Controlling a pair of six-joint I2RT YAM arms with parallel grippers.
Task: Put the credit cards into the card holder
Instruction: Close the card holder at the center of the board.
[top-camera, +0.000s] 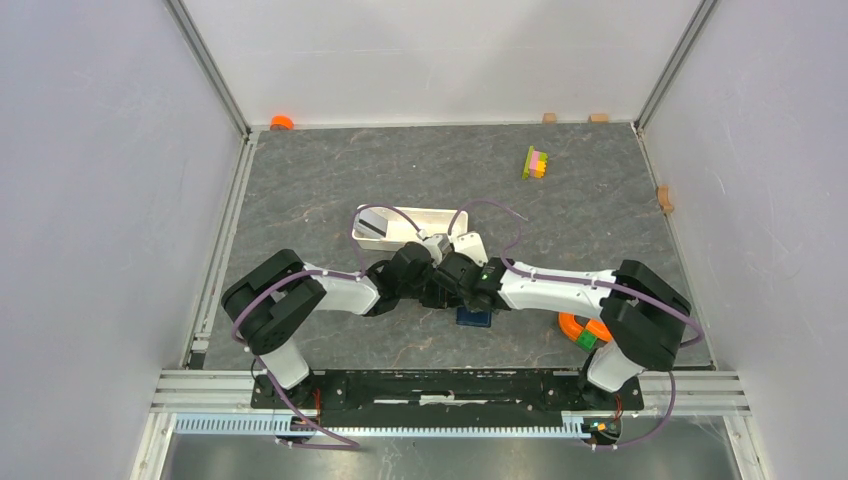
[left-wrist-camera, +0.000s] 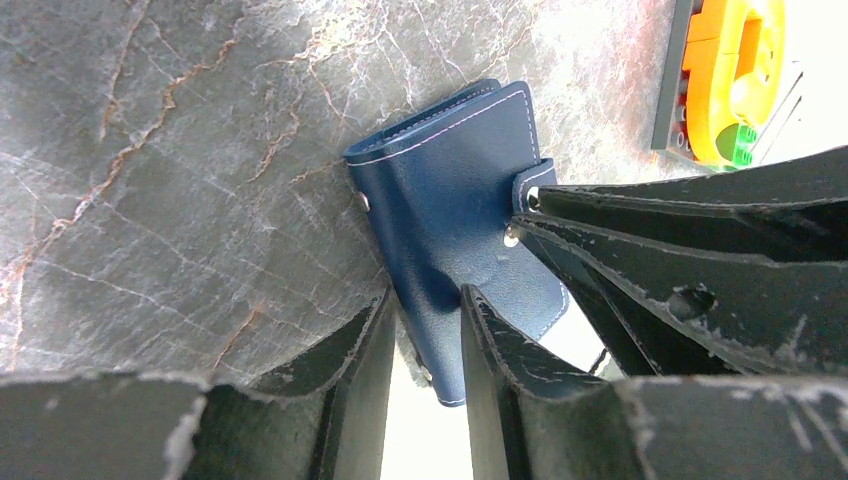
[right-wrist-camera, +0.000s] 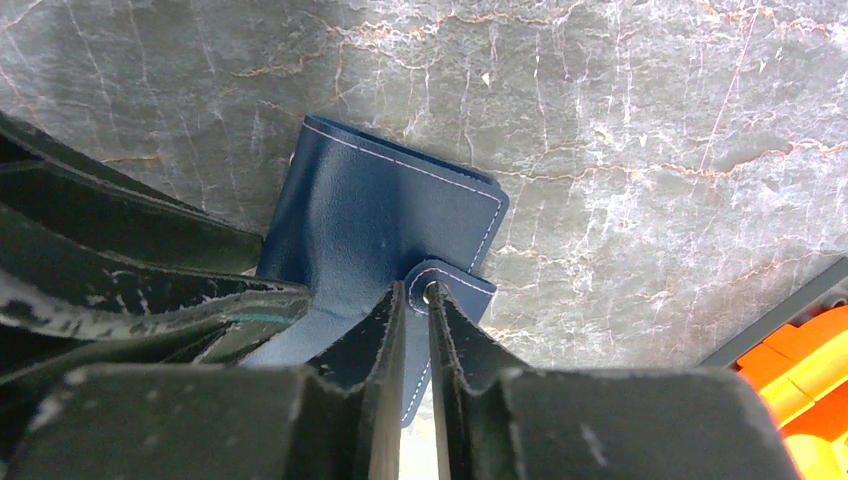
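Note:
The card holder (left-wrist-camera: 450, 200) is a dark navy wallet, folded closed, held tilted off the grey table; it also shows in the right wrist view (right-wrist-camera: 380, 210) and partly in the top view (top-camera: 476, 319). My left gripper (left-wrist-camera: 425, 320) is shut on its lower edge. My right gripper (right-wrist-camera: 418, 300) is shut on its snap tab (right-wrist-camera: 455, 285). Both grippers meet at the table's middle, left (top-camera: 432, 277) and right (top-camera: 463, 284). One grey credit card (top-camera: 375, 224) lies in the white tray (top-camera: 425, 215) behind them. Other cards are not visible.
An orange and green toy (top-camera: 583, 330) on a grey base sits right of the wallet, near the right arm's base (left-wrist-camera: 735, 80). A yellow-pink-green block stack (top-camera: 537, 163) stands at the back right. Small wooden blocks (top-camera: 664, 198) lie along the walls.

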